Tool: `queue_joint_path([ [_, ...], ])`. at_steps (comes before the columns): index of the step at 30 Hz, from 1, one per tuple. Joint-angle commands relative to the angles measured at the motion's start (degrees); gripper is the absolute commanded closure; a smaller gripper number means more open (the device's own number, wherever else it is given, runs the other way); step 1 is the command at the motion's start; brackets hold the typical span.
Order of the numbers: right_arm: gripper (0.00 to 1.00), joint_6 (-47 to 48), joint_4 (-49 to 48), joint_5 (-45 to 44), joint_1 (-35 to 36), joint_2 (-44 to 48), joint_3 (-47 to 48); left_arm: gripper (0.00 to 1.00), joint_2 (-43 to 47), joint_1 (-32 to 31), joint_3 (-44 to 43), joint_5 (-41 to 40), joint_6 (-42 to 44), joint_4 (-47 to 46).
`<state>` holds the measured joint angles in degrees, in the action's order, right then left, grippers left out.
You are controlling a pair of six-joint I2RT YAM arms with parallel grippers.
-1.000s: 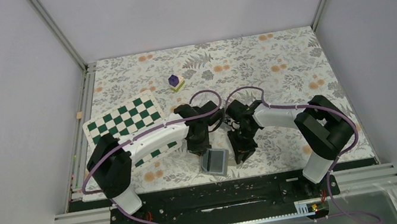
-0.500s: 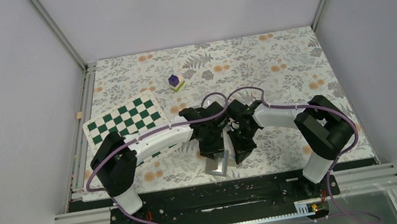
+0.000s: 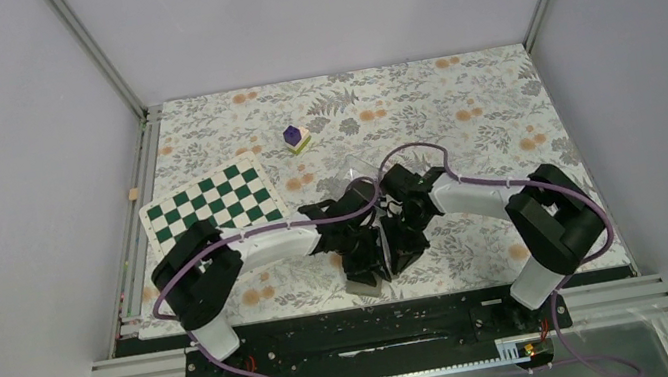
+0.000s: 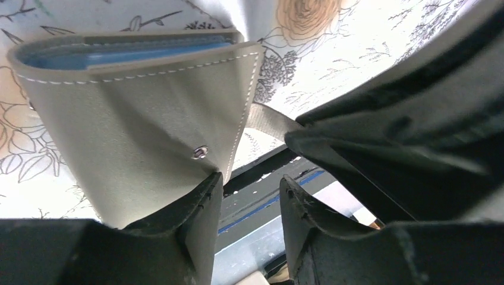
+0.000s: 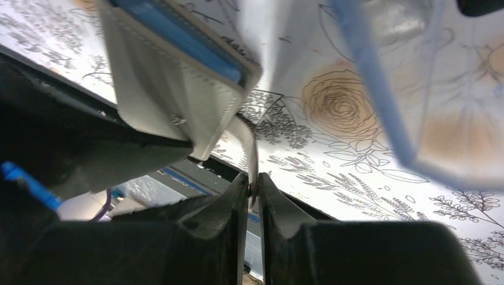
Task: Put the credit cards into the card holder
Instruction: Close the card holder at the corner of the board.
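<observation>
Right wrist view, lower centre: right gripper [image 5: 252, 178], nearly closed, pinches the strap [image 5: 249, 139] of the card holder [image 5: 160, 89], likely steadying it. Left gripper [image 4: 249, 181] is part-open and empty beside the cover.

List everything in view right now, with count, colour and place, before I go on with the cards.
card holder: one, grey-beige with pale blue inside, folded, at the near table edge between the grippers.
strap: one, grey-beige, runs from the card holder's cover.
credit cards: none in plain view; cannot tell whether any are inside the holder.
clear box: one, transparent with a blue edge, just behind the grippers.
chessboard: one, green and white, left side.
cube: one, purple, far middle, on a yellow-green block.
tablecloth: one, white floral with orange blooms, covers the table.
left gripper: one, black, open, beside the holder's cover.
right gripper: one, black, shut on the card holder's strap.
</observation>
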<state>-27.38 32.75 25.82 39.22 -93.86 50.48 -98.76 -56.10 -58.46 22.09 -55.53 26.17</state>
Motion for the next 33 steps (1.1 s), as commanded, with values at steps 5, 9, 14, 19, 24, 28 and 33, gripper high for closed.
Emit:
queue_joint_path([
  [5, 0.77, -1.4, 0.7, 3.6, 0.4, 2.6, 5.1, 0.65, 3.2, 2.2, 3.6, 3.2, 1.2, -7.0],
  [9, 0.77, -2.0, 0.0, 4.7, 0.3, 1.4, 6.5, 0.70, 7.1, 3.5, 4.8, 2.1, 2.3, -6.4],
  [14, 0.76, -2.1, -0.8, 5.4, 0.3, -0.7, 8.2, 0.78, 8.5, 4.6, 3.8, -4.3, 5.7, 1.5],
  [19, 0.76, -2.2, -1.2, 5.8, 0.4, -2.6, 10.4, 0.95, 3.9, 4.6, 2.9, -5.0, 7.7, 3.1],
  [24, 0.77, -1.7, -0.8, 5.0, 0.4, -4.4, 11.2, 0.98, 1.3, 3.9, 2.4, -5.1, 8.2, 3.2],
  [28, 0.79, -0.7, 0.1, 2.4, 0.4, -6.4, 10.6, 0.98, 2.1, 3.7, 2.0, -5.4, 8.1, 3.1],
  [33, 0.81, 0.3, 0.1, 0.2, 0.5, -9.0, 9.0, 0.82, 7.0, 3.6, 4.6, -3.6, 5.7, -3.5],
])
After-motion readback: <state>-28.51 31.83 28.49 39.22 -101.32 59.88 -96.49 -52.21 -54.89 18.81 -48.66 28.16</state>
